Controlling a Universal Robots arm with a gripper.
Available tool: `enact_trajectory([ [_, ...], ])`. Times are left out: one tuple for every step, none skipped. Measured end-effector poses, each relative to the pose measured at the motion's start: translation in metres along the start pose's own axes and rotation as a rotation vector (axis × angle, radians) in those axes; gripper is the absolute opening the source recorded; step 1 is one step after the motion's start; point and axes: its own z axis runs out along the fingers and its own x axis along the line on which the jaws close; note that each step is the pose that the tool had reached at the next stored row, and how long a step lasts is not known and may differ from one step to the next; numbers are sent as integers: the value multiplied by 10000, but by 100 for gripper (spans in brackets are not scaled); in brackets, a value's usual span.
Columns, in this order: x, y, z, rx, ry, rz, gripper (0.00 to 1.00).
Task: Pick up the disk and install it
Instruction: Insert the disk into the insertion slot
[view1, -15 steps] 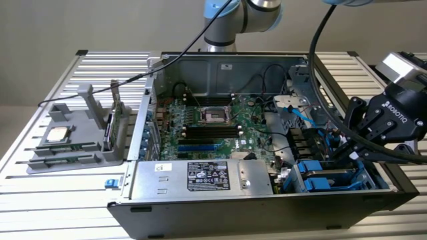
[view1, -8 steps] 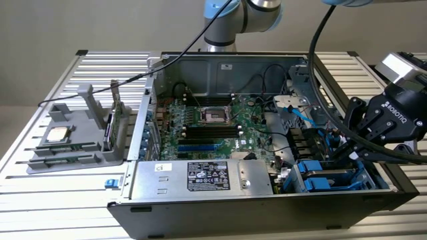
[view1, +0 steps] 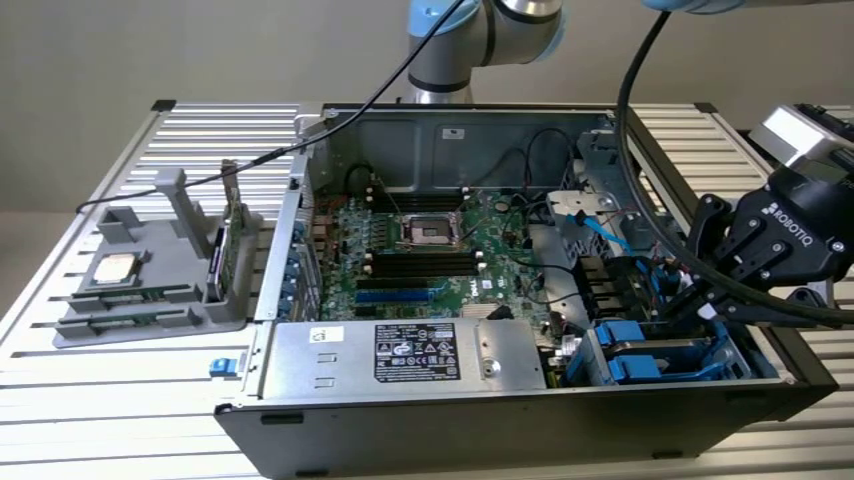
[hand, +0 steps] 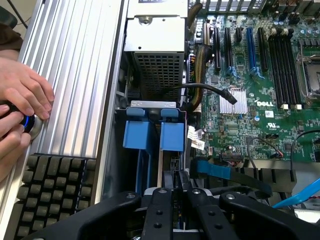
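Note:
The disk (view1: 654, 362) sits in its blue plastic carrier inside the drive bay at the front corner of the open computer case (view1: 441, 130), on the exterior view's right. In the wrist view the disk (hand: 150, 142) shows as two blue carrier tabs running back towards my fingers. My gripper (view1: 694, 305) reaches down into that bay from the right. In the wrist view my gripper (hand: 180, 182) has its black fingers close together on the near end of the carrier.
A silver power supply (view1: 400, 355) lies beside the bay, and the green motherboard (view1: 414, 250) is behind it. Black and blue cables (view1: 601, 230) cross near the bay. A grey holder (view1: 147, 290) with a square chip stands on the exterior view's left. A person's hands (hand: 20, 100) rest by a keyboard (hand: 50, 190).

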Motion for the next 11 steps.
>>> enact_trajectory([
  [0,-1,0,0,0,-1,17],
  [-1,-1,0,0,0,0,17],
  [-2,-1,-1,0,0,0,17],
  [-3,-1,-1,0,0,0,17],
  [-4,-1,-1,1,-1,-1,17],
  [-5,-1,-1,1,0,0,17],
  [-6,-1,-1,1,1,0,17],
  [-7,-2,-1,1,1,-1,17],
  [-8,-2,-2,1,2,0,17],
  [-8,-1,-2,1,2,0,17],
  [-8,-1,-3,1,4,1,17],
])
